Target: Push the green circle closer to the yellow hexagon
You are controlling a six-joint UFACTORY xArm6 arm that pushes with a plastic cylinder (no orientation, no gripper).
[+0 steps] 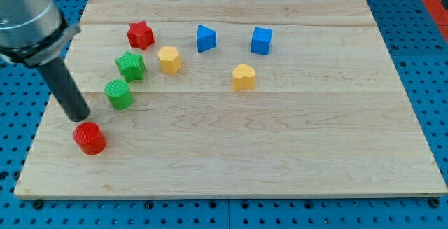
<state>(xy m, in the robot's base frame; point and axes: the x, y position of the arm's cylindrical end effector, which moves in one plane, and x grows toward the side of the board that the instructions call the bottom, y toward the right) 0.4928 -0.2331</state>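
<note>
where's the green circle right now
The green circle sits at the board's left, just below the green star, with my tip to its lower left, above the red circle.

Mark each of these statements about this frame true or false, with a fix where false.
1. The green circle touches the yellow hexagon. False: they are apart, the hexagon lying toward the view's upper right of the circle.
2. My tip stands at the view's left of the green circle, just above the red circle. True.
3. Two blue blocks sit near the view's bottom edge. False: the blue triangular block and the blue cube lie near the view's top.
4. The red star lies above the green star-shaped block. True.
5. The yellow heart lies to the view's right of the yellow hexagon. True.
</note>
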